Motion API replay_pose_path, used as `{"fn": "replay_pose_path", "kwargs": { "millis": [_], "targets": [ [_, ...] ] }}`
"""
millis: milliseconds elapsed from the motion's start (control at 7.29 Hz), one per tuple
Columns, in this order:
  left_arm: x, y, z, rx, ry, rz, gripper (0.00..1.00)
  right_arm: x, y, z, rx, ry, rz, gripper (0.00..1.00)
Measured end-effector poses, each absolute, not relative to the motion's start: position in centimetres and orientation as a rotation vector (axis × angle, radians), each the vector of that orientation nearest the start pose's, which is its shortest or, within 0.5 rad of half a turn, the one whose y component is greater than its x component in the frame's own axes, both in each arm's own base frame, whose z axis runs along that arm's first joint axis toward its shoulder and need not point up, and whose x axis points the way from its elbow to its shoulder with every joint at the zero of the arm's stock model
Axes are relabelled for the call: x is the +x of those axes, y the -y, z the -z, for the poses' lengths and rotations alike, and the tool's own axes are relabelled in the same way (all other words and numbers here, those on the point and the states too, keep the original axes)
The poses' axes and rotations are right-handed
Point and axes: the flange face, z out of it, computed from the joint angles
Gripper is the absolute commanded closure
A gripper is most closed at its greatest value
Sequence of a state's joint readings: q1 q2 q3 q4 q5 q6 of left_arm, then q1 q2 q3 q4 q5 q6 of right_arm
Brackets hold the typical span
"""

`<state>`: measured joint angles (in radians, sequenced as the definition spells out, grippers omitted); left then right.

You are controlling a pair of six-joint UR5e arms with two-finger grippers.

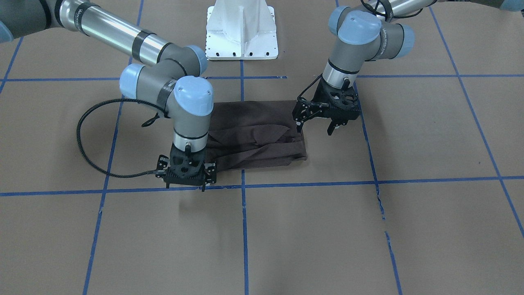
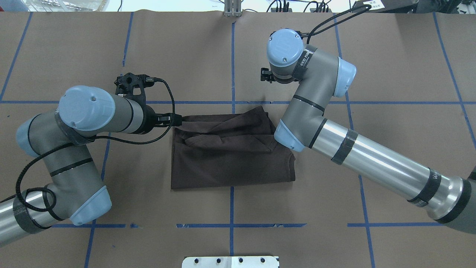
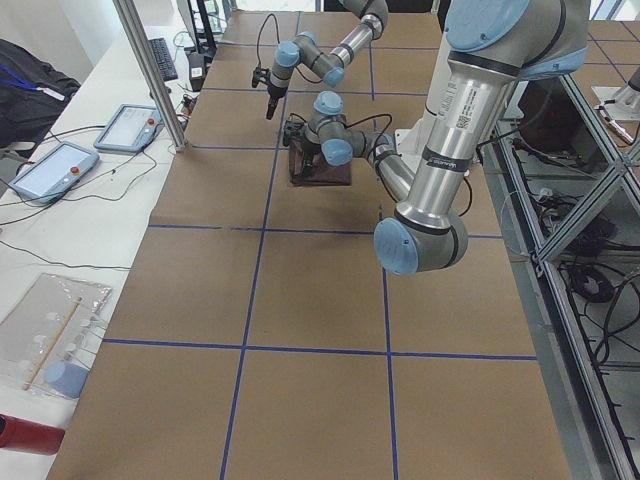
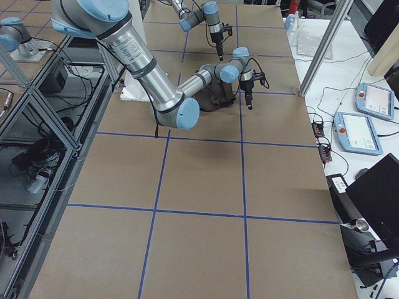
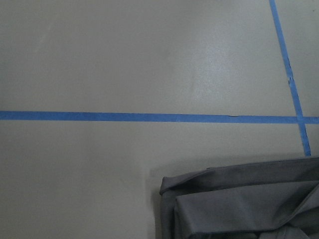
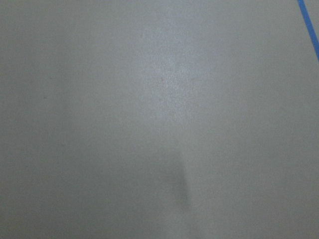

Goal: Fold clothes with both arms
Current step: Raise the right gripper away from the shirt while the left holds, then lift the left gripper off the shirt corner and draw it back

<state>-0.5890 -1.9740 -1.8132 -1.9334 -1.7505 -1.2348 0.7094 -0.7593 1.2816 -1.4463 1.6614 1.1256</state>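
Shirt (image 2: 230, 163) is laid folded, with table (image 1: 286, 246) seen open round its edges, left gripper (image 1: 314, 130) and right gripper (image 1: 185, 188) held spread and empty beside it, the right's fingertips (image 1: 203, 188) in plain view.

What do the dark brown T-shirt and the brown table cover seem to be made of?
Dark brown T-shirt: soft matte fabric, perhaps cotton knit; it folds and creases limply. Brown table cover: probably matte kraft paper; flat, thin edge.

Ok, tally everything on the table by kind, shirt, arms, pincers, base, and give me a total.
Dark brown T-shirt: 1
Robot arms: 2, the left arm and the right arm
Pincers: 2, the left pincer and the right pincer
White pedestal base: 1
Total: 6
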Motion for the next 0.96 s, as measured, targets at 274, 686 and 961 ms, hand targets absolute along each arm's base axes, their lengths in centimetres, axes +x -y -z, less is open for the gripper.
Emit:
{"fn": "replay_pose_path", "kwargs": {
  "millis": [274, 686, 961],
  "targets": [
    [47.3, 41.4, -28.3, 0.283, -0.976, 0.113, 0.0, -50.7, 60.7, -26.8, 0.285, 0.627, -0.223, 0.0],
    [52.9, 35.8, -28.1, 0.245, -0.947, 0.058, 0.0, -49.8, 59.4, -27.2, 0.291, 0.646, -0.212, 0.0],
    [54.9, 35.6, -27.5, 0.22, -0.889, 0.054, 0.0, -49.7, 58.9, -27.4, 0.292, 0.65, -0.205, 0.0]
  ]
}}
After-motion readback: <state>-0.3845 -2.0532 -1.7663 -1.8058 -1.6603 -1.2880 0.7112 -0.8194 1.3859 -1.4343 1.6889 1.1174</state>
